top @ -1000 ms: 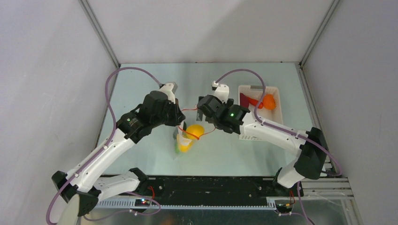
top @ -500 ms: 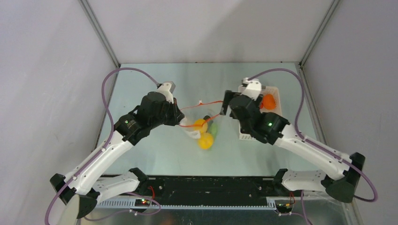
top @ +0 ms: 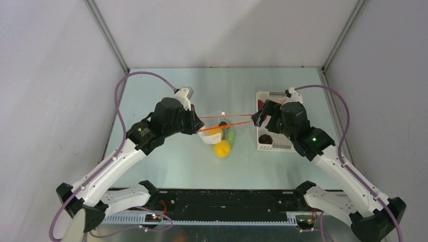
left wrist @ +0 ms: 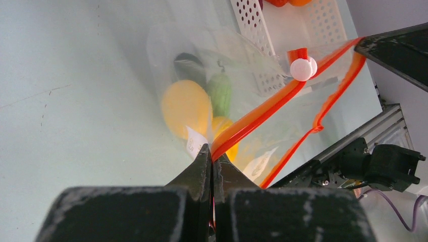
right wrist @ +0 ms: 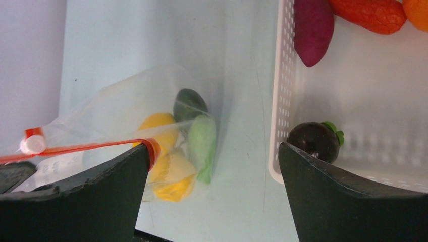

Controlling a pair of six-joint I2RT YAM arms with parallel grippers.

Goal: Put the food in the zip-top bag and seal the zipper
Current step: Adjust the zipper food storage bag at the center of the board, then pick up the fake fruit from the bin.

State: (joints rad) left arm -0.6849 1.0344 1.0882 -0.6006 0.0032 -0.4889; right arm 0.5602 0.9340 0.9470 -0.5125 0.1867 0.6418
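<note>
The clear zip-top bag [top: 214, 138] hangs between my two grippers. Its orange-red zipper [top: 227, 117] is stretched almost straight, with a white slider [left wrist: 302, 69] on it. My left gripper [top: 194, 125] is shut on the zipper's left end [left wrist: 237, 133]. My right gripper [top: 258, 120] stands open, and the zipper's other end loops round its left finger [right wrist: 136, 166]. Inside the bag lie two yellow lemons [right wrist: 159, 126], a light green piece [right wrist: 202, 143] and a dark-green piece [right wrist: 189, 103]. More food sits in the basket: a purple piece [right wrist: 313, 30], a red chili [right wrist: 371, 12], an orange [right wrist: 418, 9] and a dark round fruit [right wrist: 314, 141].
The white slotted basket [top: 276, 147] stands at the right, just beneath my right wrist. Grey walls enclose the table on three sides. A black rail [top: 227, 201] runs along the near edge between the arm bases.
My right gripper has swept to the right, from the bag's middle toward the basket, drawing the zipper taut. The bag and its food have swung right with it. The left gripper has barely moved.
</note>
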